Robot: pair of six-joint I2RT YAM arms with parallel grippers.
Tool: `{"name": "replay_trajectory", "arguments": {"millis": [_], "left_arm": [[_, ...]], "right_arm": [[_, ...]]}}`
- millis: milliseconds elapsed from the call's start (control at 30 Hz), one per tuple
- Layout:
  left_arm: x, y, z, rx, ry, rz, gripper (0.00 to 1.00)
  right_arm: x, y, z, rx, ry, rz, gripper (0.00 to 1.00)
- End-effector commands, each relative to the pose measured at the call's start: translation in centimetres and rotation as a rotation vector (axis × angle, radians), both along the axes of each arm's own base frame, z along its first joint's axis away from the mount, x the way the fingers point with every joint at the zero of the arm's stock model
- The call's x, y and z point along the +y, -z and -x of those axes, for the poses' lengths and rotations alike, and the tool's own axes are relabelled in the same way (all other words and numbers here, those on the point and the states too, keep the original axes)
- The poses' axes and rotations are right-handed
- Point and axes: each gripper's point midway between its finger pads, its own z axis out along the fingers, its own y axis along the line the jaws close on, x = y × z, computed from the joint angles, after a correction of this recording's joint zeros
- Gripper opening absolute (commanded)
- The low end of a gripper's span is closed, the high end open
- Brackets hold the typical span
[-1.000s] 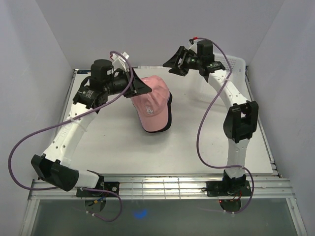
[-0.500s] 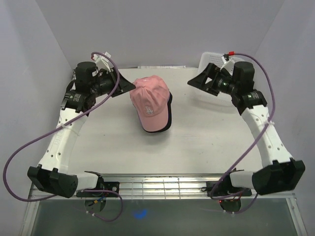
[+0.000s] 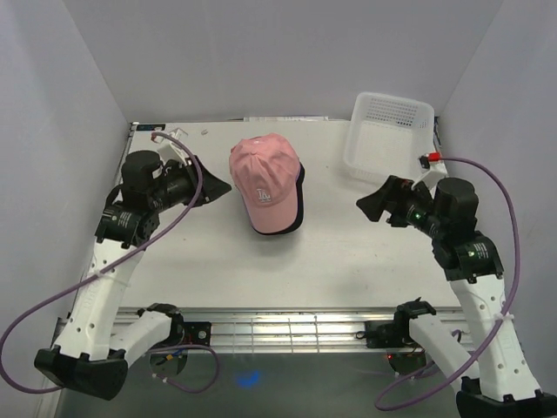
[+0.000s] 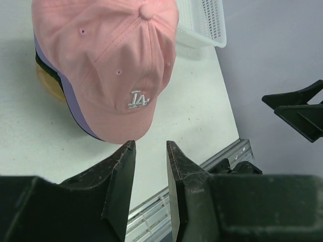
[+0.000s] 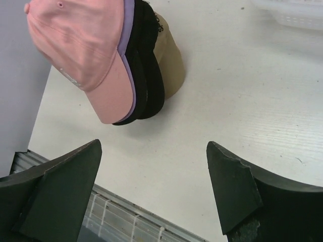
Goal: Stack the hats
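Observation:
The hats sit in one stack at the back middle of the table, a pink cap [image 3: 264,178] with a white logo on top. In the left wrist view the pink cap [image 4: 108,60] covers a lavender brim [image 4: 76,108], a dark edge [image 4: 41,63] and a tan cap [image 4: 50,83]. The right wrist view shows pink [image 5: 83,45], lavender [image 5: 128,48], black [image 5: 149,75] and tan [image 5: 169,55] layers. My left gripper [image 3: 223,185] hangs just left of the stack, jaws a little apart and empty [image 4: 150,143]. My right gripper [image 3: 365,209] stands well right of it, wide open and empty [image 5: 153,145].
A white mesh basket [image 3: 392,135] stands at the back right corner, also seen in the left wrist view [image 4: 202,22] and at the top of the right wrist view [image 5: 292,12]. The metal rail [image 3: 287,326] runs along the table's near edge.
Both arms have drawn back toward the near side. The left gripper has come off the pink cap's crown. The right gripper has swung down from the back and opened wider.

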Motion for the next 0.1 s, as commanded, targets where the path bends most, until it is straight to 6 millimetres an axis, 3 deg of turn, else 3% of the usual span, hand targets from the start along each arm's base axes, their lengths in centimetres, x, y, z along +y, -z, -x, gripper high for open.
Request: {"name": "replay_trajectory", "arguments": {"millis": [0, 67], "left_arm": [[-0.07, 0.79, 0.55, 0.012, 0.009, 0.011, 0.42], [-0.18, 0.50, 0.63, 0.006, 0.015, 0.018, 0.42]], "right_arm": [[-1.31, -0.40, 0.10, -0.027, 0.037, 0.077, 0.89], [-1.41, -0.83, 0.05, -0.039, 0.042, 0.079, 0.89]]}}
